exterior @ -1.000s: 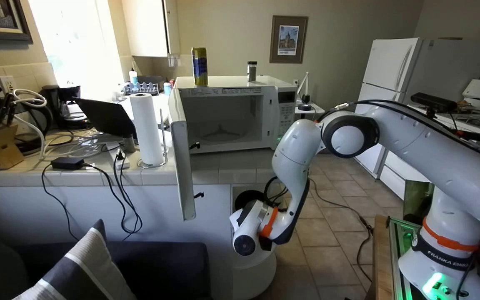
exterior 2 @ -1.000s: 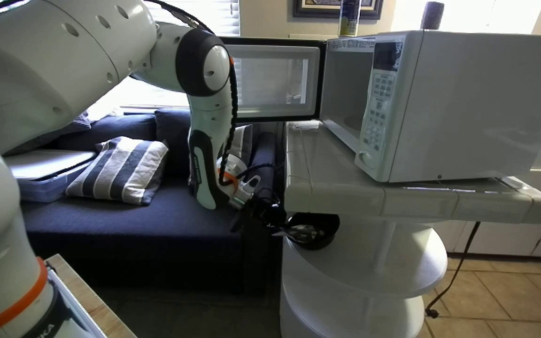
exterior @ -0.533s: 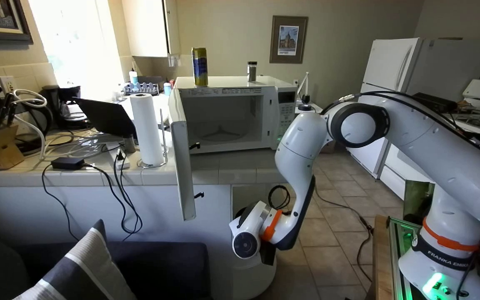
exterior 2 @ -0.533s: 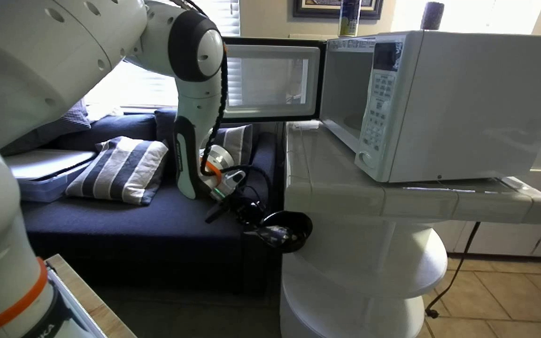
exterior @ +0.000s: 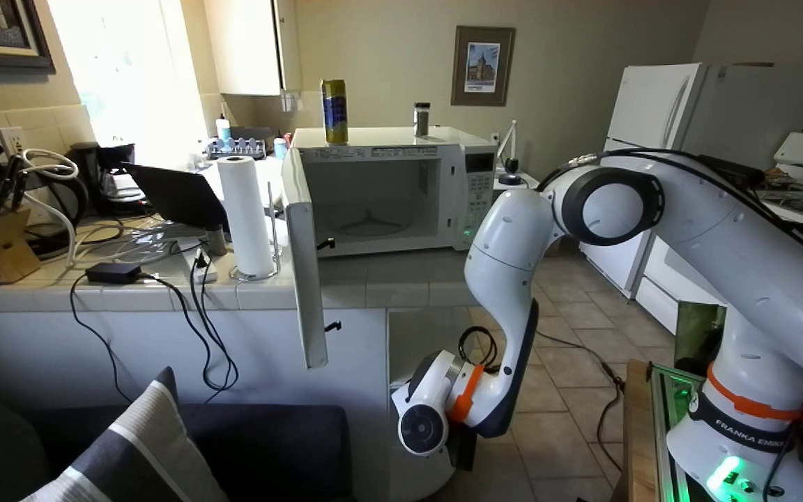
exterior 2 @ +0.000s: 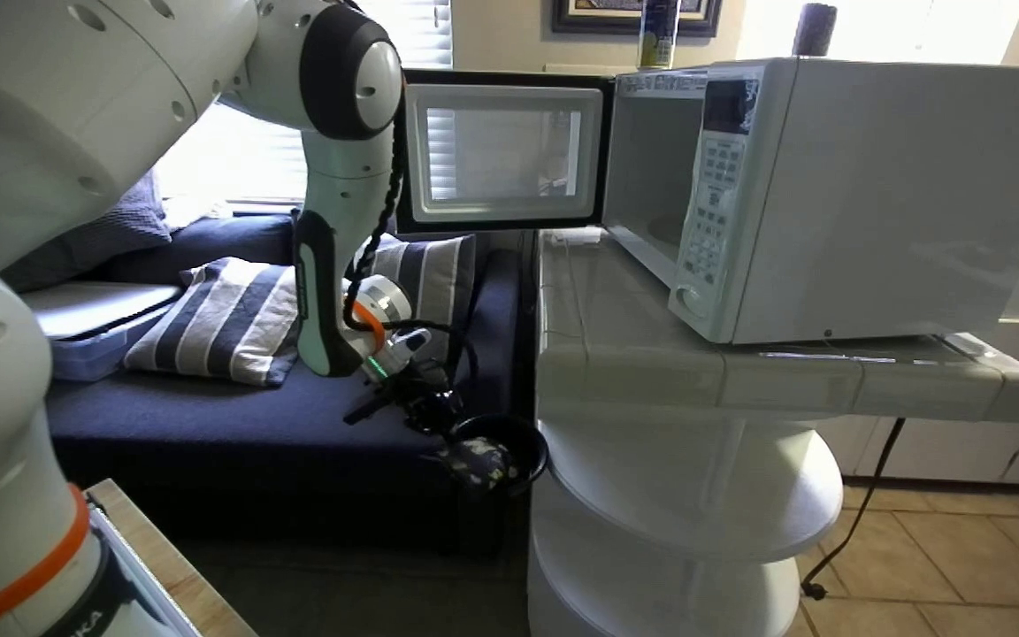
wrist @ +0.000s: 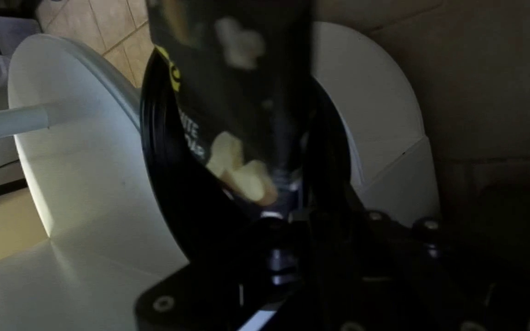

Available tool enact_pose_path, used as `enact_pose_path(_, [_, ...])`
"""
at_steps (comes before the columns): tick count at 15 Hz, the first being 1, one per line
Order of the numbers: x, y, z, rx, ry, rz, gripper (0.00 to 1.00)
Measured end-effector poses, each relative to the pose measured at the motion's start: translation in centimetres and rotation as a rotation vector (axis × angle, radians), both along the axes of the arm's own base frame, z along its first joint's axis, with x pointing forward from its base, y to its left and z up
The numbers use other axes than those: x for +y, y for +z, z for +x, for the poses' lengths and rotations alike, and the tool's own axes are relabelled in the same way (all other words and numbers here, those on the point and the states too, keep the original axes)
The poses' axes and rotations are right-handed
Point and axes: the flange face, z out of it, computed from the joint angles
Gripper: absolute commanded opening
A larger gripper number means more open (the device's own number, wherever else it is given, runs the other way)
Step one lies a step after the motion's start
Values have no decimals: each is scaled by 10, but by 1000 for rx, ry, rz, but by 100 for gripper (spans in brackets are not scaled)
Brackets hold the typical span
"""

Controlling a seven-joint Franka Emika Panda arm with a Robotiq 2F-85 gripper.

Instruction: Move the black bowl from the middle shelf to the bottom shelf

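Observation:
The black bowl (exterior 2: 523, 438) is off the middle shelf (exterior 2: 695, 487) and hangs in the air, tilted, just left of the white shelf unit in an exterior view. A dark snack bag (exterior 2: 478, 464) with a popcorn picture sits in it. My gripper (exterior 2: 455, 428) is shut on the bowl's near rim. In the wrist view the bowl (wrist: 157, 151) and bag (wrist: 228, 110) fill the middle, above the dark gripper (wrist: 288, 218); its fingertips are hard to make out. The rounded bottom shelf (exterior 2: 669, 584) lies below the middle shelf. In an exterior view my arm hides bowl and gripper.
A tiled counter (exterior 2: 624, 354) with an open white microwave (exterior 2: 881, 203) overhangs the shelves. The microwave door (exterior 2: 505, 150) sticks out above my wrist. A dark blue couch (exterior 2: 253, 433) with striped pillows stands behind the arm.
My gripper has drawn the bowl away from the middle shelf, back toward the robot base, past the shelf's edge and slightly lower. The bag has moved with the bowl.

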Motion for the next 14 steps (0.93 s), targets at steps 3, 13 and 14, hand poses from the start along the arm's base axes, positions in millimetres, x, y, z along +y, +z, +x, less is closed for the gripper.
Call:
enact_pose_path(3, [-7, -11, -14, 24, 1, -24, 2])
enact_pose_path(13, [-44, -44, -20, 61, -37, -81, 7])
enact_pose_path(14, [-44, -43, -20, 61, -37, -81, 2])
